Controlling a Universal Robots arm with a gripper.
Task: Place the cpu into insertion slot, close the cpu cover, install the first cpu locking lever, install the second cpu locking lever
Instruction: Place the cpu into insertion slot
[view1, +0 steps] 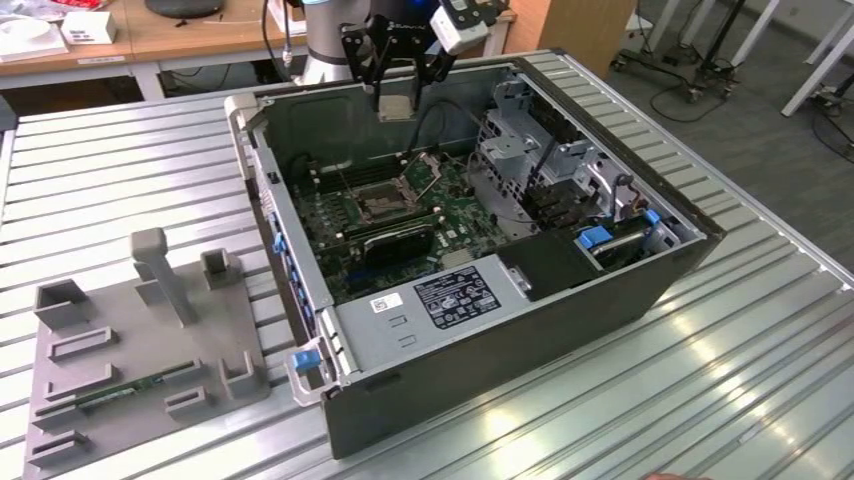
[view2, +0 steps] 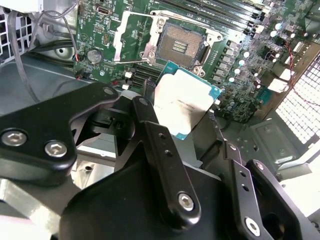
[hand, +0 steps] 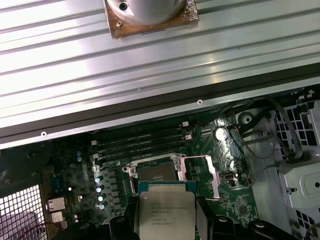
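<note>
On the ribbed metal bench (view1: 694, 400), nearest in the exterior view, a grey holder block (view1: 134, 340) sits at lower left. Behind it the open computer case (view1: 534, 330) takes up the middle of the frame. Inside, on the green board (view1: 454, 215), the insertion slot (view1: 380, 207) lies bare with its dark pin field exposed. In the second wrist view the cpu cover (view2: 118, 37) is swung open beside it.

Farthest back, at upper middle, the end effector (view1: 398, 92) hangs over the case. It is drawn in narrow on the cpu (view1: 394, 108), pinching two opposite edges. In both wrist views the chip hovers above the slot, apart from it.

The cpu looks light, thin and stiff, with a smooth top that could slip. Its underside and the slot's pins are probably fragile, so the edges seem the right hold.
</note>
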